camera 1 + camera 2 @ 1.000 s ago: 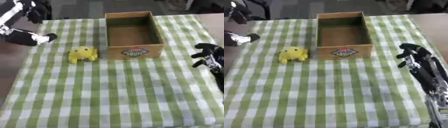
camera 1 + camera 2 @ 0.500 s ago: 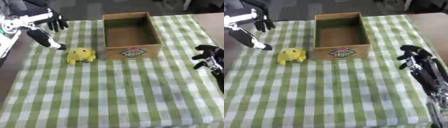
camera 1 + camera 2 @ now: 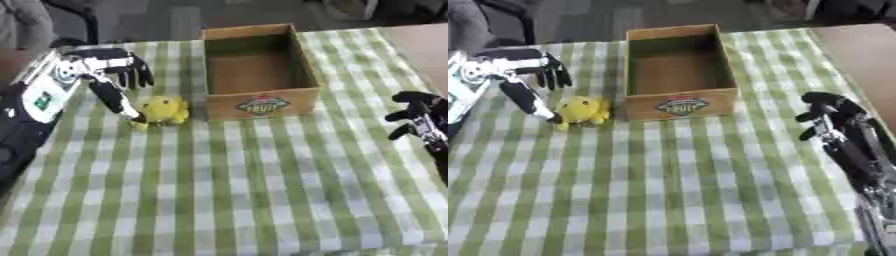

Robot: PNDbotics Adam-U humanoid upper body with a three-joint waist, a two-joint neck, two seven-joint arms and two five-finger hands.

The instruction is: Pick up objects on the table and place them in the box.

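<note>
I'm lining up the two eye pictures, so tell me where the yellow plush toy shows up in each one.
Left eye view: the yellow plush toy lies left of centre in the upper half, just left of the box's front corner, with the left robot hand over it.
Right eye view: the toy sits further left, beside the same corner.
Shared landmark: the cardboard box with its front label.

Box (image 3: 258, 70) on table (image 3: 262, 200), toward far edge, about mid-width. Toy (image 3: 163, 110) on table just left of box's near-left corner, slightly apart. Left hand (image 3: 105, 70) above table by left edge, one digit down to toy's left side. Right hand (image 3: 833, 117) at right edge, well apart from box.
</note>
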